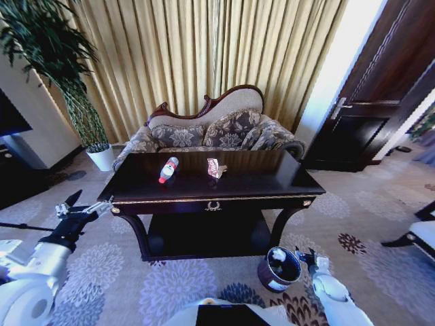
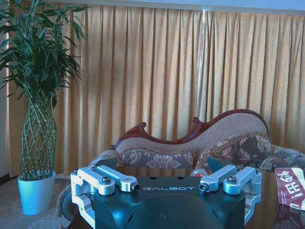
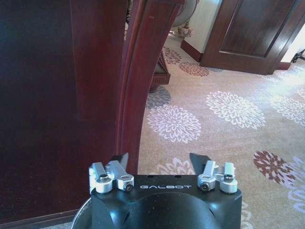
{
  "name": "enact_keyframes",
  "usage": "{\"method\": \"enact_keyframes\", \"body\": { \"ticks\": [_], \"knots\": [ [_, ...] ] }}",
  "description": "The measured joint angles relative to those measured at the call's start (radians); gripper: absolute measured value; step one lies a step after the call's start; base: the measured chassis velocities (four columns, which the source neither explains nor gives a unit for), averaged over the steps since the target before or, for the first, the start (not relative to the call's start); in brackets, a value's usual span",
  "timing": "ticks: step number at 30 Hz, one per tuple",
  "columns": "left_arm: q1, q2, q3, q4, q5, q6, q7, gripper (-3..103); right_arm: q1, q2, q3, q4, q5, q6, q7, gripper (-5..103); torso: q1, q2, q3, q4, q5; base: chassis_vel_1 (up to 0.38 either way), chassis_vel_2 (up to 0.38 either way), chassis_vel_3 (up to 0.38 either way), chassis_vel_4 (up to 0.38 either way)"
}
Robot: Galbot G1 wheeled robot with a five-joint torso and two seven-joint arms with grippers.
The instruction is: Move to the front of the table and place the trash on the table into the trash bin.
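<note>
Head view shows my left gripper (image 1: 85,209), fingers spread and empty, at lower left; the bottle (image 1: 168,170) lies up-right of it on the table (image 1: 272,180), long axis pointing away. My right gripper (image 1: 305,257), also spread, waits beside the trash bin (image 1: 279,269).

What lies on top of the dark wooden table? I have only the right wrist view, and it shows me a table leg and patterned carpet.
Observer: A clear plastic bottle with red cap lies on the dark glossy wooden table, on its left part.
Operator: Is there any other trash?
Observer: Yes, a crumpled red-tan snack wrapper lies near the middle, apart from the bottle.
Operator: And where does the bin stand?
Observer: The small dark cylindrical trash bin stands on the carpet by the table's front right corner, close beside the right hand.
</note>
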Motion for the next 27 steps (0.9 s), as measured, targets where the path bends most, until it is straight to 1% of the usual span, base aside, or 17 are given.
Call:
{"method": "enact_keyframes", "body": {
  "ticks": [4, 6, 7, 9, 16, 18, 21, 22, 25, 26, 27],
  "knots": [
    [0.000, 0.000, -0.003, 0.000, 0.000, 0.000, 0.000, 100, -0.004, 0.007, 0.002, 0.008, 0.003, 0.000, 0.000, 94, 0.000, 0.000, 0.000, 0.0000, 0.0000, 0.000, 0.000, 0.000, 0.000],
    [0.000, 0.000, -0.004, 0.000, 0.000, 0.000, 0.000, 100, -0.006, 0.009, 0.002, 0.011, 0.004, 0.000, 0.000, 94, 0.000, 0.000, 0.000, 0.0000, 0.0000, 0.000, 0.000, 0.000, 0.000],
    [0.000, 0.000, -0.004, 0.000, 0.000, 0.000, 0.000, 100, -0.007, 0.011, 0.002, 0.013, 0.005, 0.000, 0.000, 98, 0.000, 0.000, 0.000, 0.0000, 0.0000, 0.000, 0.000, 0.000, 0.000],
    [0.001, 0.000, -0.005, 0.000, 0.000, 0.000, 0.000, 100, -0.010, 0.014, 0.003, 0.017, 0.008, 0.000, 0.000, 100, 0.000, 0.000, 0.000, 0.0000, 0.0000, 0.000, 0.000, 0.000, 0.000],
    [0.001, -0.002, -0.004, 0.000, 0.000, -0.001, 0.000, 100, -0.018, 0.018, 0.008, 0.023, 0.034, -0.003, 0.000, 100, 0.000, 0.000, 0.000, 0.0000, 0.0000, 0.000, 0.000, 0.000, 0.000],
    [0.001, -0.002, -0.004, 0.000, 0.000, -0.002, 0.000, 100, -0.027, 0.018, 0.011, 0.039, 0.075, -0.007, -0.001, 100, 0.000, 0.000, 0.000, -0.0001, 0.0001, 0.000, 0.000, 0.000, 0.000],
    [0.002, -0.003, -0.007, 0.000, 0.000, -0.008, 0.000, 100, -0.053, 0.020, 0.026, 0.123, 0.206, -0.023, -0.005, 100, 0.000, 0.000, 0.000, -0.0001, 0.0003, 0.000, 0.000, 0.000, 0.000],
    [0.002, -0.003, -0.007, 0.000, 0.000, -0.008, 0.000, 100, -0.053, 0.020, 0.026, 0.123, 0.206, -0.023, -0.005, 100, 0.000, 0.000, 0.000, -0.0001, 0.0003, 0.000, 0.000, 0.000, 0.000],
    [0.003, -0.005, -0.008, 0.000, 0.000, -0.019, 0.000, 100, -0.089, 0.023, 0.057, 0.273, 0.332, -0.050, -0.007, 100, 0.000, 0.000, 0.000, 0.0000, -0.0003, 0.000, 0.000, 0.000, 0.000],
    [0.003, -0.005, -0.008, 0.000, 0.000, -0.020, 0.000, 100, -0.096, 0.024, 0.066, 0.308, 0.345, -0.049, -0.007, 100, 0.000, 0.000, 0.000, 0.0001, 0.0000, 0.000, 0.000, 0.000, 0.000],
    [0.003, -0.005, -0.008, 0.000, 0.000, -0.020, 0.000, 100, -0.096, 0.024, 0.066, 0.308, 0.345, -0.049, -0.007, 100, 0.000, 0.000, 0.000, 0.0001, 0.0000, 0.000, 0.000, 0.000, 0.000]
  ]
}}
